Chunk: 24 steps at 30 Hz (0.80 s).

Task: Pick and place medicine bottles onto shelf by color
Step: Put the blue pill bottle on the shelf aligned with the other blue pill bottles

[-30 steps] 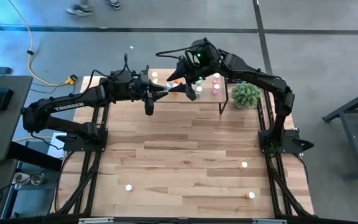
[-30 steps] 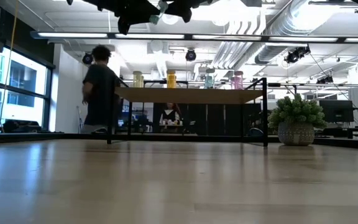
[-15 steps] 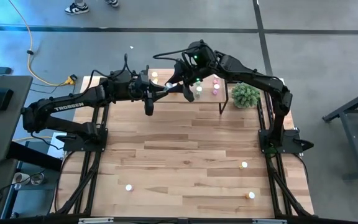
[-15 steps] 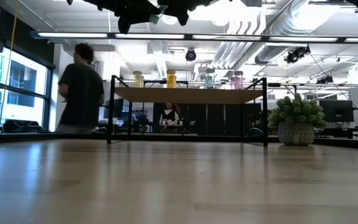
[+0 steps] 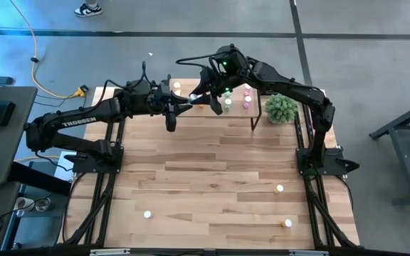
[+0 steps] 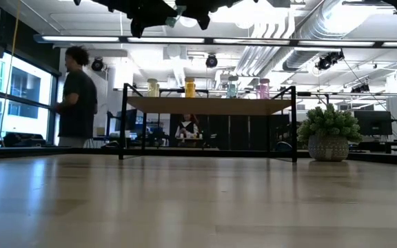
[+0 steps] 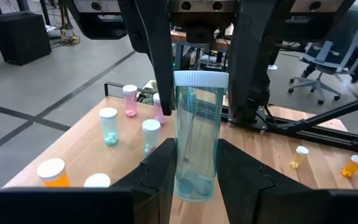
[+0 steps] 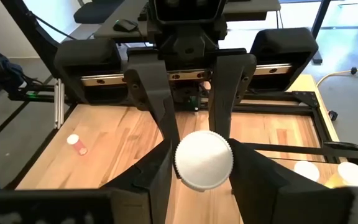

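Since a second ago the right gripper (image 5: pixel 199 96) has closed in from wide open onto the white cap end of the green bottle (image 7: pixel 196 134), and in the low view the person (image 6: pixel 76 96) beyond the table has walked further left. Both grippers now share the one bottle above the left end of the shelf (image 5: pixel 258 114): the left gripper (image 5: pixel 186 104) pinches its lower body, fingers (image 7: pixel 160 165) pressed to either side, while the right one's fingers (image 8: pixel 157 87) flank the cap (contact looks made, though the cap hides the pads).

The bottle's long axis lies along the line between the two grippers, cap toward the right gripper, base toward the left; it is a translucent teal-green cylinder with something small lying at its bottom.

On the shelf stand other bottles, upright: a yellow bottle (image 6: pixel 153 87), an orange bottle (image 6: pixel 189 87), a green one (image 6: pixel 232 87) and a pink bottle (image 6: pixel 264 88), left to right in the low view. Just beside the shelf's right end sits the plant ball (image 5: pixel 281 107). Stray bottles (image 5: pixel 279 188) lie well apart on the near tabletop (image 5: pixel 212 171).
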Each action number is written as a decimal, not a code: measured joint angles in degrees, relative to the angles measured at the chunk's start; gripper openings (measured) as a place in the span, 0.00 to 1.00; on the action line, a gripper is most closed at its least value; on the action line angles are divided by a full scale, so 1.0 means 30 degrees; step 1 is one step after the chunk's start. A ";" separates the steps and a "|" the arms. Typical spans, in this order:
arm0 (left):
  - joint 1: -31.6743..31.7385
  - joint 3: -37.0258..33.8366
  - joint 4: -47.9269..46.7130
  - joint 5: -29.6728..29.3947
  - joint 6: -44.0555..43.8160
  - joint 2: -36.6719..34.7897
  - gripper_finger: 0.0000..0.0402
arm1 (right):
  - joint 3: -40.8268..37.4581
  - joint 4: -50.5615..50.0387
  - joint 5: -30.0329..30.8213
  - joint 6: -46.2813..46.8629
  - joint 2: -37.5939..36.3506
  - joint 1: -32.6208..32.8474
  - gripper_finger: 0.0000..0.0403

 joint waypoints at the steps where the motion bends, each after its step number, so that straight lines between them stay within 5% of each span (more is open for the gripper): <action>1: 0.0000 0.0000 -0.0039 -0.0043 0.0001 0.0000 0.24 | 0.0000 0.0000 0.0000 0.0000 0.0000 0.0000 0.34; 24: -0.0015 -0.0007 -0.0700 -0.0451 0.0300 0.0000 0.24 | 0.0000 -0.0350 0.0186 0.0393 0.0015 -0.0007 0.30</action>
